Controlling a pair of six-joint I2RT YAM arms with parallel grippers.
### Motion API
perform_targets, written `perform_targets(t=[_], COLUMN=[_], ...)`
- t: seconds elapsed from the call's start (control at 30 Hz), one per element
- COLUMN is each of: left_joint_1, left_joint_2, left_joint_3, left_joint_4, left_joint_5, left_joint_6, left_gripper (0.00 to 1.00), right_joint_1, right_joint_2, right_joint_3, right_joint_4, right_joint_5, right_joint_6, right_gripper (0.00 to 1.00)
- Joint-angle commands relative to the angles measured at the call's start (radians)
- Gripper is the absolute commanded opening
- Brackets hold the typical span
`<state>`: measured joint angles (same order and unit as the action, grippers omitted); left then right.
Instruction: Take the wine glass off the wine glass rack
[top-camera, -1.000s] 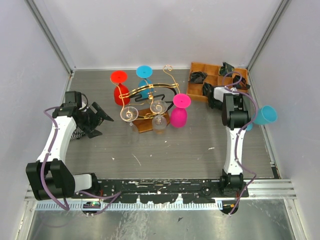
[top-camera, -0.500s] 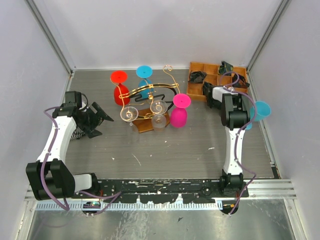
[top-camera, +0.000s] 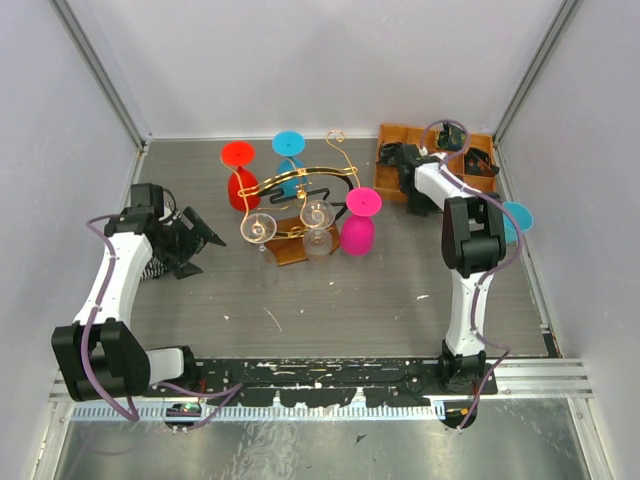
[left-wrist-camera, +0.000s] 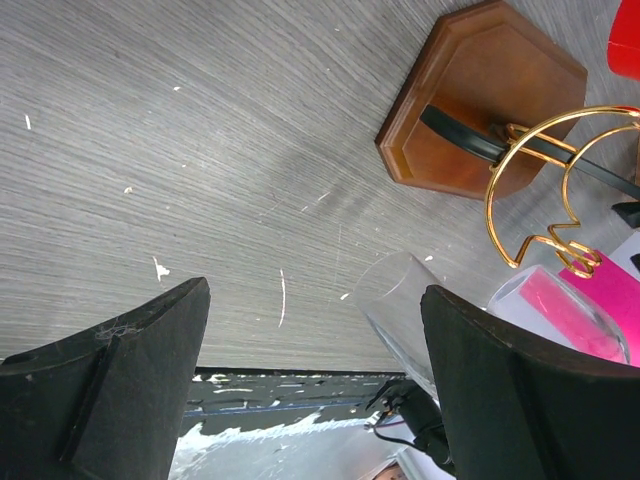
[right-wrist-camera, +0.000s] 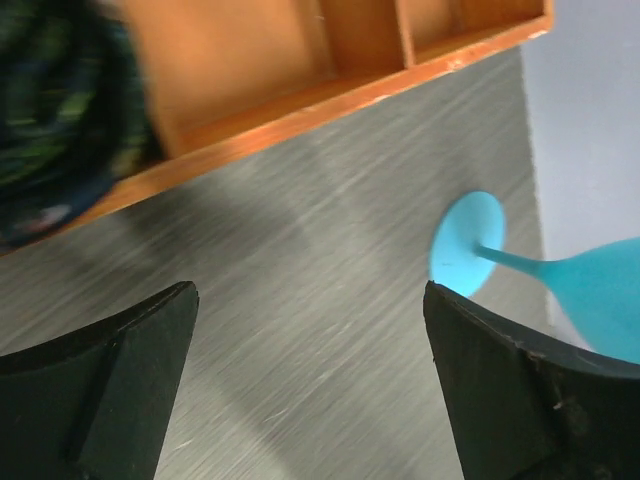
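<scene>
The wine glass rack (top-camera: 300, 190), gold wire with a black band on a brown base (left-wrist-camera: 480, 100), stands mid-table. Two clear wine glasses hang from it, one at the left (top-camera: 258, 227) and one at the front (top-camera: 318, 241). My left gripper (top-camera: 200, 247) is open to the left of the rack, with the nearest clear glass (left-wrist-camera: 410, 300) just ahead of its right finger (left-wrist-camera: 520, 390). My right gripper (top-camera: 410, 185) is open and empty by the wooden tray. A cyan wine glass (top-camera: 516, 217) is by the right wall, its foot (right-wrist-camera: 468, 243) on the table, apart from the fingers.
Red (top-camera: 240, 175), blue (top-camera: 289, 148) and magenta (top-camera: 358, 222) glasses hang upside down from the rack. The orange-brown compartmented tray (top-camera: 392, 133) with dark items sits at the back right. Walls close in on the left, back and right.
My right gripper opened and let go of the cyan glass near the right wall, then swung left toward the tray. The left arm stayed still.
</scene>
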<state>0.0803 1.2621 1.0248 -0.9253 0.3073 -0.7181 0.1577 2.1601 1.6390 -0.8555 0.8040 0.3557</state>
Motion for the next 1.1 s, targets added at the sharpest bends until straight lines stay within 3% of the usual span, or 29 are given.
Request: perform_targets(t=[0.0,0.3,0.53,0.63,0.73,0.87,1.07], left_joint_1=[0.002,0.001,0.002,0.001,0.001,0.001,0.001], left_joint_2=[-0.035,-0.054,-0.079,-0.084,-0.083,-0.067,-0.046], left_joint_3=[0.007,-0.006,-0.012,-0.017,-0.013,0.017,0.051], left_joint_4=[-0.014,-0.008,-0.005,-0.004,-0.004,-0.020,-0.023], left_joint_5=[-0.007,0.011,0.020,0.022,0.022,0.021,0.023], left_joint_6=[0.007,0.002,0.002,0.000,0.001,0.013,0.020], left_gripper=[0.94,0.94,0.94,0.94,0.94,0.94,0.94], right_joint_1=[0.017,0.017,0.017,0.005,-0.004,-0.003,-0.054], right_joint_2=[-0.106,-0.305,-0.398,-0.421,-0.481,-0.608,-0.779], right_joint_3=[0.028,-0.037,0.026,0.096,0.078,-0.016,-0.173], right_joint_4=[0.081,0.236,0.281,0.205,0.205,0.203,0.322], right_joint_5=[-0.153,-0.239,-0.281,-0.435,-0.729,-0.885,-1.197], right_joint_6=[0.071,0.090,0.079,0.118,0.165,0.220,0.337], right_gripper=[1.00,1.00,1.00,1.00,1.00,0.90,0.56])
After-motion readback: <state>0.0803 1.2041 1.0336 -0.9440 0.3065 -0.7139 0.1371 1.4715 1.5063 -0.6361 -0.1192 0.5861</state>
